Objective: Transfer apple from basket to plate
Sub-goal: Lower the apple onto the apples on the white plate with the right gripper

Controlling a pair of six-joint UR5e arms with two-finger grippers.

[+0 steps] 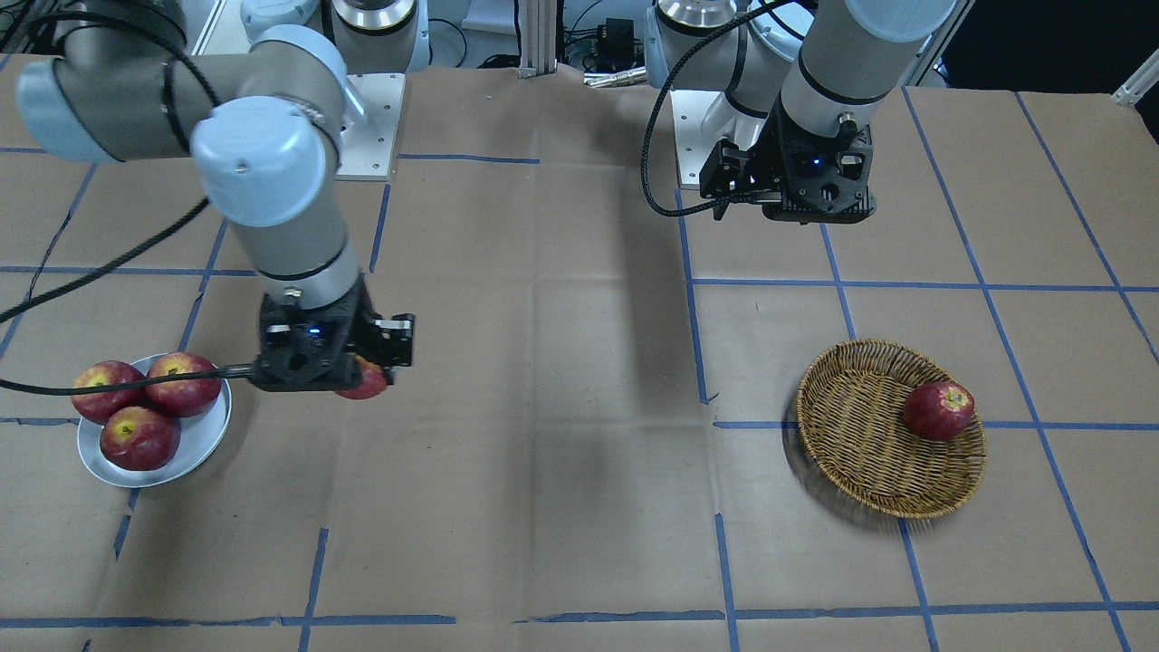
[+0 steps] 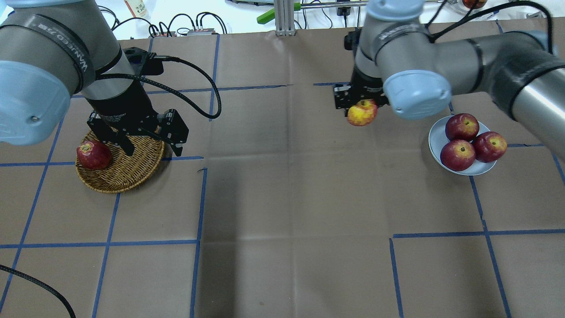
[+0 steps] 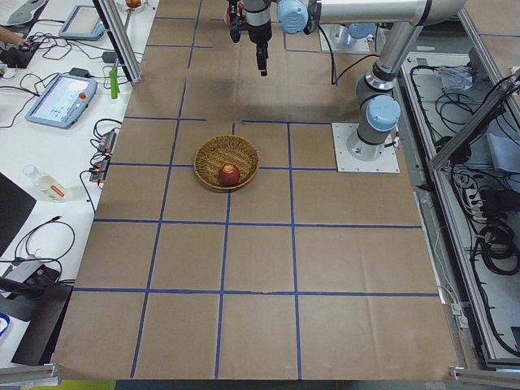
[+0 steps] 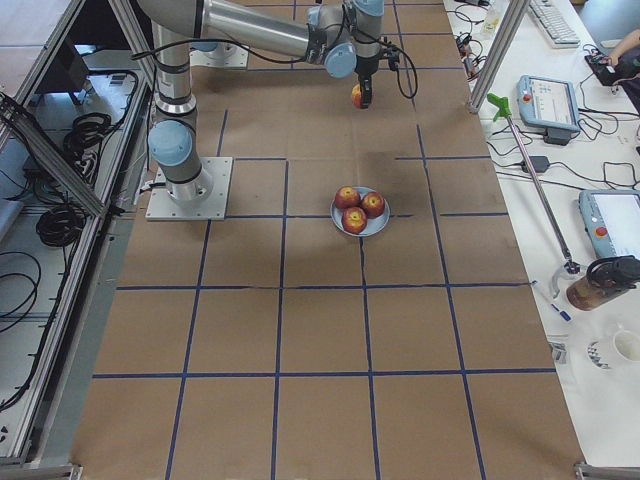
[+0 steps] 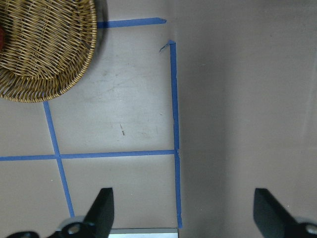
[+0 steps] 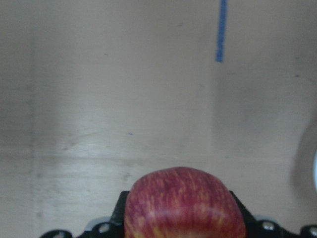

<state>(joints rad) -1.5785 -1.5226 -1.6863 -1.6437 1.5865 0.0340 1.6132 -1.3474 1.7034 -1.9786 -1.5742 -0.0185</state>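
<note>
Right pincer (image 2: 361, 102) pinching pale streaky pinkish-red, yellow-mottled apple (image 2: 362, 113), high above brown paper worktop (image 2: 282, 198), near round blue-grey plate (image 2: 435, 138); height likely clears three red apples (image 2: 461, 127) there. Left pincer (image 2: 152, 148) spread, empty, beside round wicker basket (image 2: 128, 174).

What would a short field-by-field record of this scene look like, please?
right gripper: shut on the apple, over bare table, short of the plate
left gripper: open, empty, raised near the basket
basket: holds one dark red apple
plate: holds three red apples
task state: apple out of basket, not yet on plate
</note>
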